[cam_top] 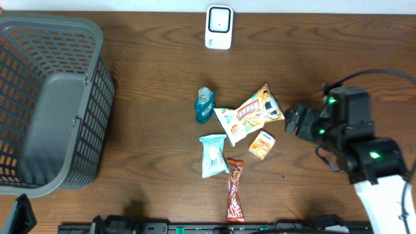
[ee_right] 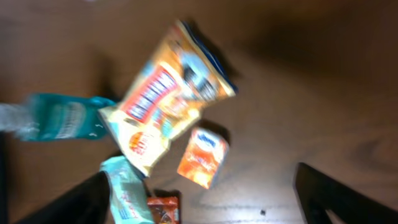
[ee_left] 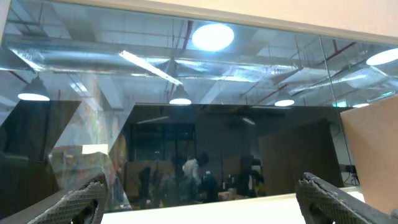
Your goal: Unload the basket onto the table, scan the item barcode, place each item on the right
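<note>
One snack bag [cam_top: 249, 115], long axis diagonal

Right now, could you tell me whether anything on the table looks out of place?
Nothing stands out: the teal bottle stands upright beside the snack bag. Nothing looks spilled or torn.

A grey plastic basket [cam_top: 97, 110] with latticed walls stands upright at the far left of the brown wooden tabletop [cam_top: 156, 58], cut off by the picture's left edge. A black rail [cam_top: 195, 228] runs along the tabletop's near edge. The left wrist view faces a large dark glass pane [ee_left: 199, 143]. A round ceiling lamp [ee_left: 212, 36], a hanging lamp [ee_left: 34, 93] and pipes show in it, whether mirrored or seen through it cannot be told.
</note>
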Robot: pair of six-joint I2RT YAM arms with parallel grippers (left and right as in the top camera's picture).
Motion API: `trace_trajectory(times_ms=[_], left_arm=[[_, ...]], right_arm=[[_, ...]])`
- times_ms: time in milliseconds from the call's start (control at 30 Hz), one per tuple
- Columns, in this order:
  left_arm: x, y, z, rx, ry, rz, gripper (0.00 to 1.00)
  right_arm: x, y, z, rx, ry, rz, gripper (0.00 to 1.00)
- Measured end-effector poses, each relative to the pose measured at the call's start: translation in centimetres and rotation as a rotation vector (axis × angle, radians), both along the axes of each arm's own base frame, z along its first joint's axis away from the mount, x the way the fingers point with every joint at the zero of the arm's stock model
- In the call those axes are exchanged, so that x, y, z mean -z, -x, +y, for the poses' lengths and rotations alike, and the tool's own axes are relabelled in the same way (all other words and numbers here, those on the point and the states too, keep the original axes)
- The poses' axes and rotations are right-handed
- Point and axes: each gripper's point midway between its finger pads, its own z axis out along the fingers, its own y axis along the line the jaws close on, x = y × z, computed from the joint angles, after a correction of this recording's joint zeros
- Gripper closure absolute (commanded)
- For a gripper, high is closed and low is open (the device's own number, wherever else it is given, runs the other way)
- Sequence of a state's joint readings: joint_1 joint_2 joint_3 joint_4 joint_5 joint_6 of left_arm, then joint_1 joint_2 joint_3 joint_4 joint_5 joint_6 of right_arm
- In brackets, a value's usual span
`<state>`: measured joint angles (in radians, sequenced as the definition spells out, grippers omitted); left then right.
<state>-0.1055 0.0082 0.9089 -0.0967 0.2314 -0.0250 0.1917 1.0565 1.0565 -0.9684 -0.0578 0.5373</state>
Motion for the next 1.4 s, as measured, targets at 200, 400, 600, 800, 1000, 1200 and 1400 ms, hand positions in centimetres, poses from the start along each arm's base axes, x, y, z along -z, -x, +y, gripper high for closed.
trace_trajectory(times_ms=[200,400,600,800,1000,1200,1400], left_arm=[[-0.2,0.2,0.0,0.000,0.001,-0.009,0.04],[-0.2,0.2,0.0,0.000,0.001,-0.011,0.04],[-0.2,0.2,0.0,0.000,0.001,-0.011,0.04],[-0.2,0.2,0.0,0.000,0.001,-0.011,0.04],[-0.2,0.2,0.0,0.000,0.001,-0.010,0.04],[-0.2,0.2,0.0,0.000,0.001,-0.010,0.04],[0.0,0.0,0.0,0.000,0.000,-0.002,0.04]], right_arm=[[10.8,1.9,0.9,0.069,-0.064,0.270,0.45],[14.0,1.2,3.4,0.048,-0.196,0.330,0.43],[16.2,0.7,5.2,0.041,-0.218,0.381,0.48],[19.8,1.4,6.9,0.036,-0.198,0.482,0.69],[20.0,1.1,7.4,0.034,-0.207,0.498,0.60],[19.6,0.8,7.5,0.025,-0.207,0.482,0.42],[17.1,1.4,6.7,0.017,-0.182,0.430,0.41]])
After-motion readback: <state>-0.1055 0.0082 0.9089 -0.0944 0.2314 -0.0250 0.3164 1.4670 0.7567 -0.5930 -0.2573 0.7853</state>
